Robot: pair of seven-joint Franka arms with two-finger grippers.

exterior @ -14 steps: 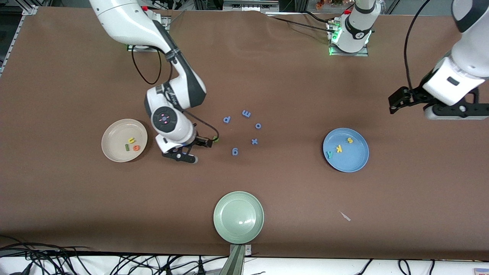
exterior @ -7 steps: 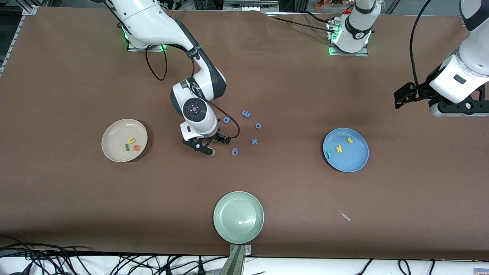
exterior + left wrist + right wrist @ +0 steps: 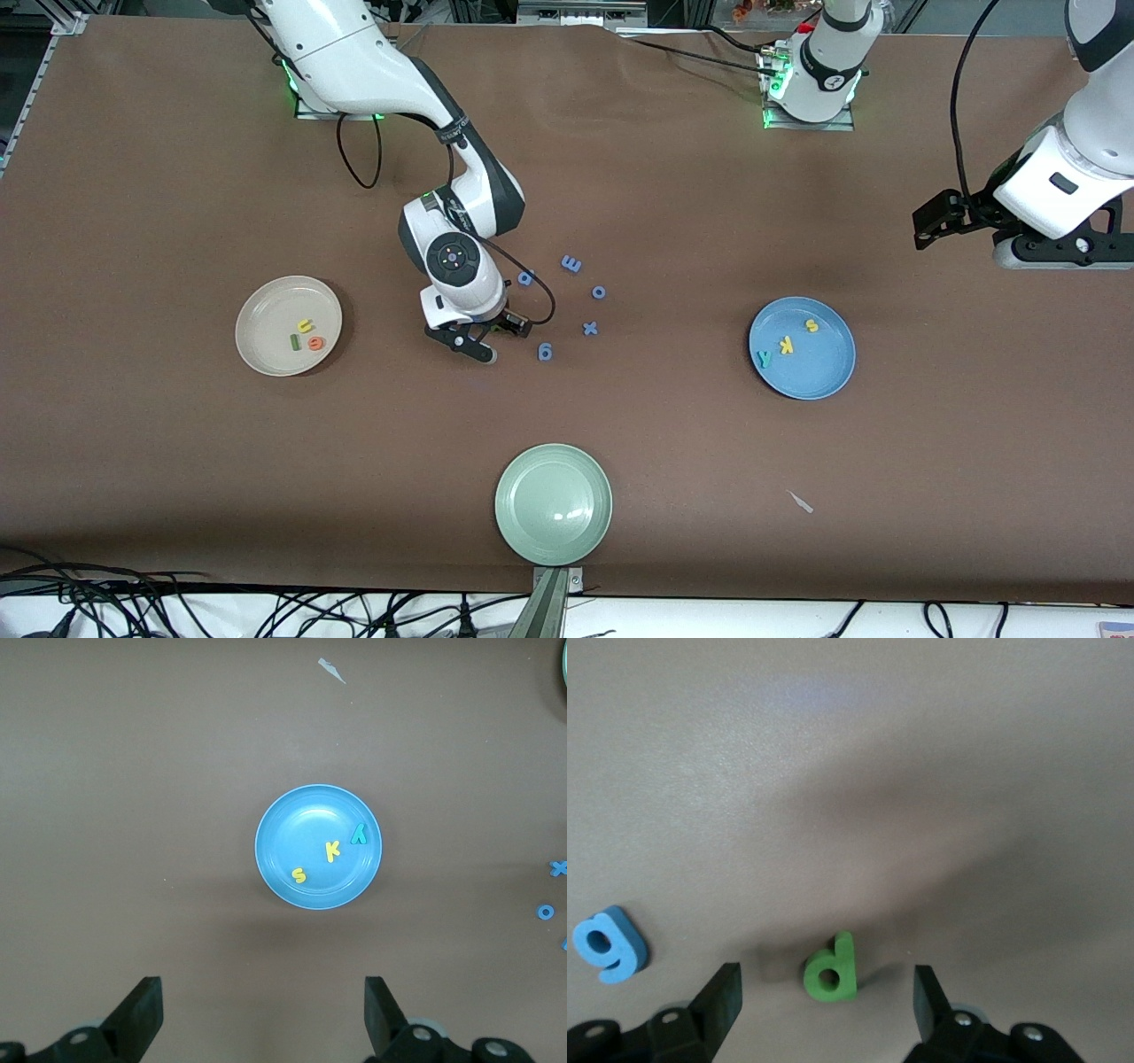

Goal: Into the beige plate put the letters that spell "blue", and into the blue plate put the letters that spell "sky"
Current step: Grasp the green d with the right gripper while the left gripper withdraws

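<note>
The green "b" point(image 3: 831, 971) lies flat on the brown table, between the spread fingers of my right gripper point(image 3: 826, 990); they do not touch it. In the front view that gripper point(image 3: 494, 342) is low over the table beside the loose blue letters and covers the "b". The beige plate point(image 3: 257, 306) holds the yellow "u" point(image 3: 305, 326), orange "e" point(image 3: 315, 343) and dark-green "l" point(image 3: 294, 341). The blue plate point(image 3: 824, 377) holds "s" point(image 3: 811, 325), "k" point(image 3: 785, 346) and "y" point(image 3: 764, 358). My left gripper point(image 3: 262, 1010) waits open, high over bare table by the blue plate point(image 3: 292, 828).
Periwinkle letters lie round the right gripper: a "g" point(image 3: 545, 352), an "x" point(image 3: 590, 328), an "o" point(image 3: 599, 291), an "m" point(image 3: 571, 263) and one more point(image 3: 525, 278). A pale green plate point(image 3: 554, 505) sits near the front edge. A small pale scrap point(image 3: 802, 502) lies nearer the camera than the blue plate.
My right arm swung from beside the beige plate toward the loose letters and came down round the green "b". The left arm drifted slightly toward its own end of the table.
</note>
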